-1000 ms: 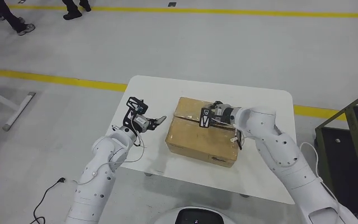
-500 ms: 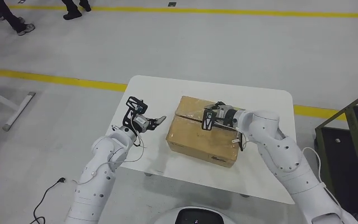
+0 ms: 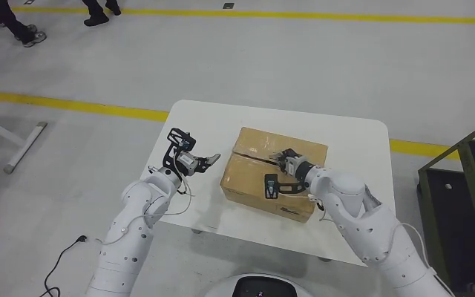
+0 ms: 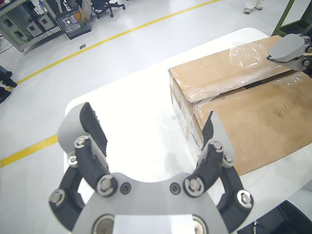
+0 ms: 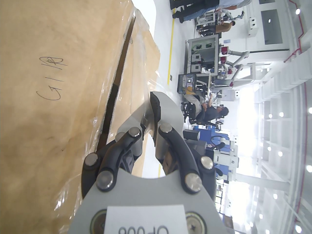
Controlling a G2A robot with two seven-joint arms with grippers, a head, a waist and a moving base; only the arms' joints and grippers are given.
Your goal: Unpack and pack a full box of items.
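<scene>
Checked the right gripper [image 5: 151, 98] first. Its jaws were pressed together at the seam [image 5: 117, 79] of the box [image 5: 48, 49], up against the clear tape [image 5: 143, 37]. I could not tell whether any film was pinched between them.

The left gripper [image 4: 148, 110] had its jaws spread and held nothing, over the tabletop [image 4: 136, 93] just beside the box's end. The box sat near the middle of the tabletop, flaps down and taped.

Risks noted:
- With no real hold, a pull by the right jaws would slip off the slick film.
- With a hold, the tape might stretch or tear short rather than peel.
- Nothing braced the box, so it could slide or tip toward the pull. The left side should steady it.
</scene>
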